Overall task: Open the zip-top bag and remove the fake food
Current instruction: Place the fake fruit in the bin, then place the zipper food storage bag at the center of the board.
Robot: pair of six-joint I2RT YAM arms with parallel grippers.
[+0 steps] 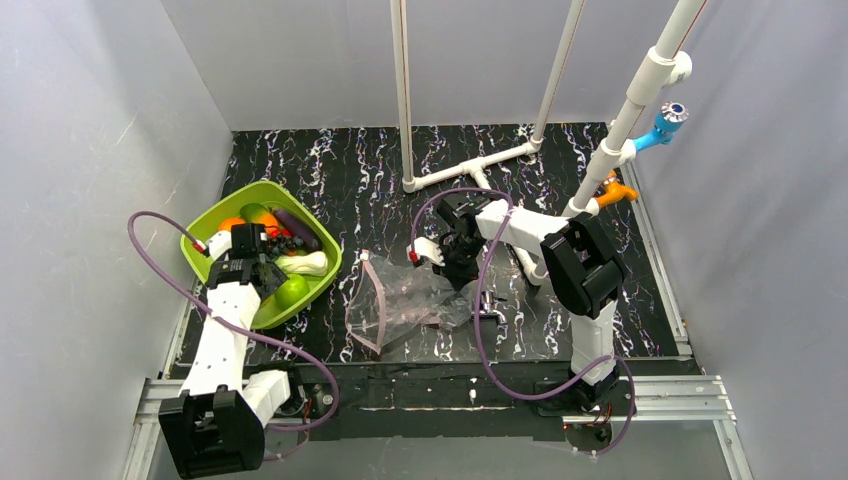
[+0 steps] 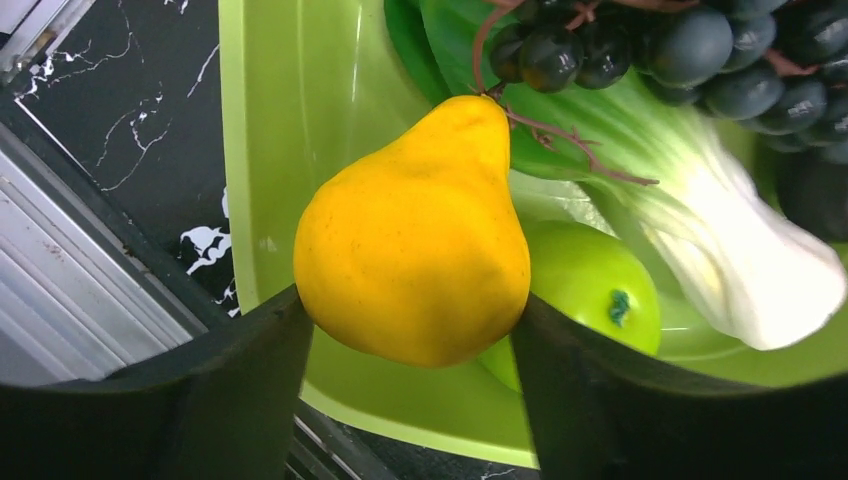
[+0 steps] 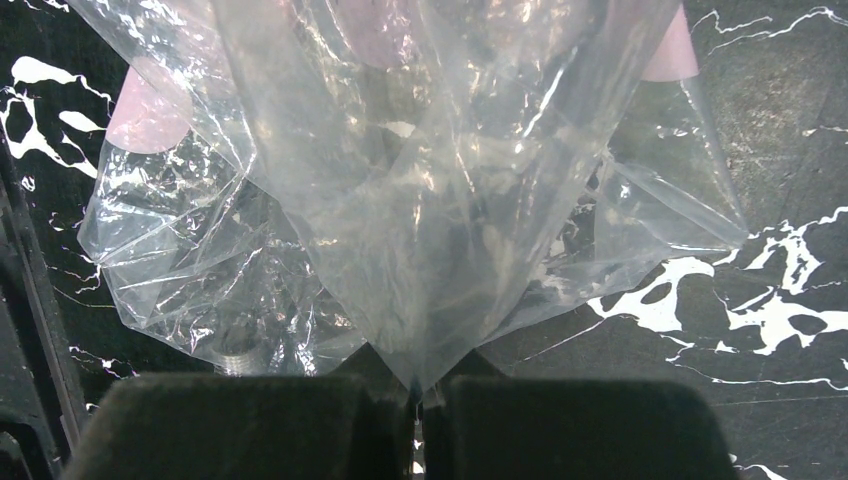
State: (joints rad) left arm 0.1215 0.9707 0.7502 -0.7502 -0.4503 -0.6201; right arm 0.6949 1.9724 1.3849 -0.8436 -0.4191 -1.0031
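The left gripper [image 2: 405,308] clamps the yellow fruit [image 2: 410,230] over the green tray [image 2: 290,120], seemingly to drop it, while the right gripper [image 3: 415,388], closed, pinches the zip-top bag [image 3: 400,200] steady.

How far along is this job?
Mostly done: the zip-top bag lies open and looks empty of food, and bok choy, grapes and a green fruit sit in the green tray. In hand: left jaws hold the yellow pear over the tray; right jaws pinch the bag. Left: release the pear.
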